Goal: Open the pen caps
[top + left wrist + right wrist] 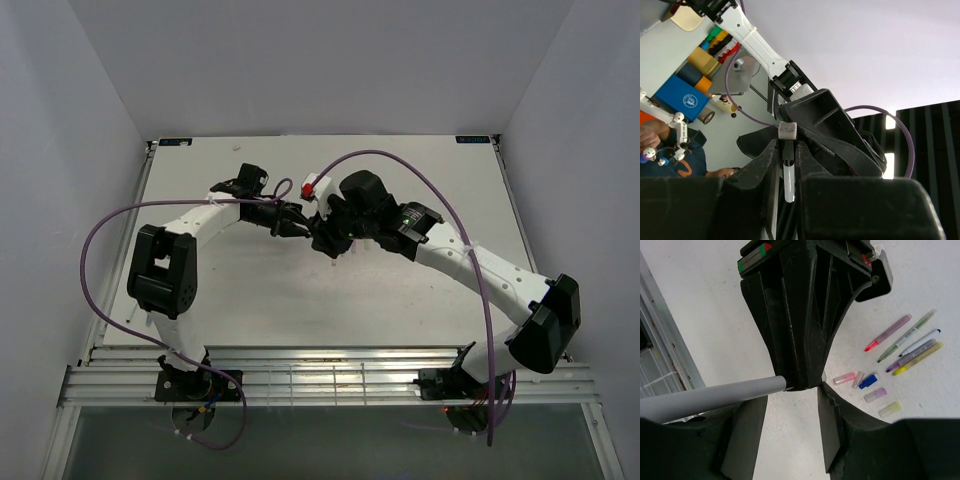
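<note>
My left gripper (pixel 297 224) is shut on a pale translucent pen cap (pixel 788 175), held above the middle of the table. The grey-white barrel of that pen (pixel 710 397) sticks out of its tips, which show as a black block in the right wrist view (pixel 800 315). My right gripper (pixel 322 240) faces it tip to tip. Its jaws (pixel 787 395) stand partly open with nothing between them, and the barrel crosses above its left finger (pixel 742 435). On the table lie several uncapped pens (pixel 912 342) and loose caps: pink (pixel 845 378), blue (pixel 869 380), purple (pixel 875 394), pale yellow (pixel 889 409).
Purple cables (pixel 95 250) loop from both arms. A metal rail frame (pixel 320 380) runs along the table's near edge and shows in the right wrist view (pixel 655 365). White walls enclose the table on three sides.
</note>
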